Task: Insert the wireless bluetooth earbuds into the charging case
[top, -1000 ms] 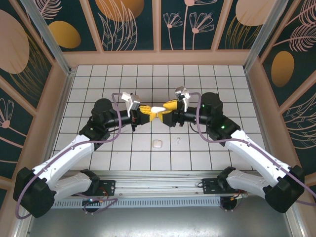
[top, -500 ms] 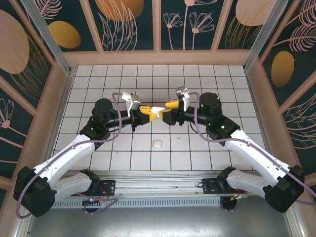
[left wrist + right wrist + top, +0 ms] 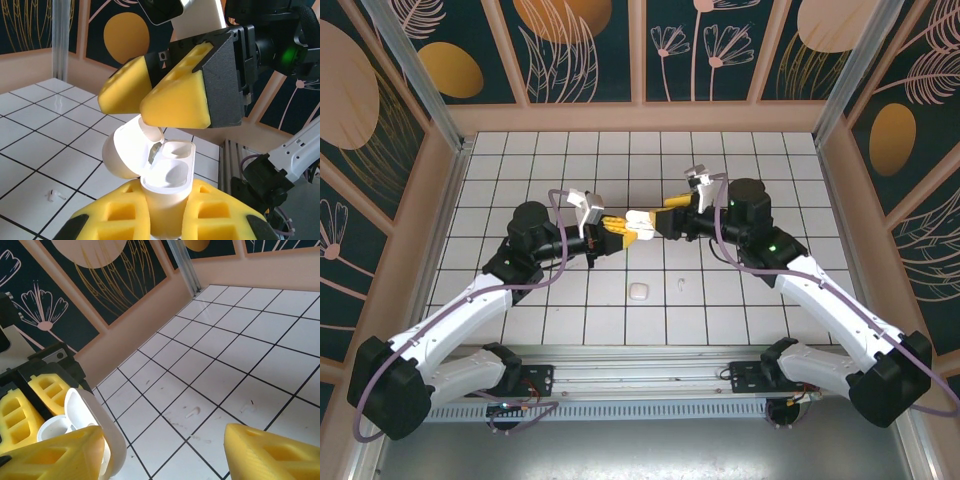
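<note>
My left gripper (image 3: 620, 232) (image 3: 167, 195) is shut on a white charging case (image 3: 167, 172) (image 3: 632, 222), held upright off the floor with its lid (image 3: 125, 152) flipped open. Both sockets look empty. My right gripper (image 3: 650, 222) (image 3: 160, 455) is open. Its yellow fingers (image 3: 175, 100) hover just above the case, and the nearer one touches the lid's edge (image 3: 97, 425). One tiny white earbud (image 3: 54, 196) (image 3: 680, 285) lies on the tiles. In the right wrist view the same earbud lies on the floor beyond the fingers.
A second white rounded-square case (image 3: 638, 292) lies shut on the tiles near the front, just left of the loose earbud. Wooden walls (image 3: 440, 200) ring the white tiled floor (image 3: 570, 160). The arms' mounting rail (image 3: 640, 380) runs along the near edge.
My right gripper has shifted and turned a little, from beside the case to over its open lid. The left arm and the case have hardly moved.
</note>
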Tool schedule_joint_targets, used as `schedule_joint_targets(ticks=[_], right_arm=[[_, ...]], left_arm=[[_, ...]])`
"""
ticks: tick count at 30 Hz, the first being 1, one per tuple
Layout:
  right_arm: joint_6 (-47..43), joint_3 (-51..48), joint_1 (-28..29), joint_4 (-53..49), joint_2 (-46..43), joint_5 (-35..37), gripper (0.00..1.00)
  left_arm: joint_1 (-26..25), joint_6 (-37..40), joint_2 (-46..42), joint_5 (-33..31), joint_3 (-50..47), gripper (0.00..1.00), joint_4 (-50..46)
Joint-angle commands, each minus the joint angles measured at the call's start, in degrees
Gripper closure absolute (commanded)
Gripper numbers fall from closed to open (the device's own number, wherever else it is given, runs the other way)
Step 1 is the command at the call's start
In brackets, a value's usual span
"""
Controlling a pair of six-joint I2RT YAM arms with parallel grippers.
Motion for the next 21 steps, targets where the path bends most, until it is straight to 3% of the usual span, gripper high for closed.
schedule_joint_targets(ticks=[1, 16, 21], right_arm=[[1.84, 0.69, -0.9, 0.33, -0.25, -0.45, 0.35], [5.33, 1.91, -2.44, -3.12, -3.64, -1.24, 0.36], [9.2, 2.02, -9.92, -7.25, -2.43, 0.39, 0.36]], left_arm=[[-0.27, -0.95, -0.98, 0.19, -0.32, 1.0, 3.01], [-0.14, -0.98, -2.37, -10.34, -1.02, 1.0, -0.82], [-0.18, -0.7, -2.74, -13.72, -2.13, 1.0, -2.29]])
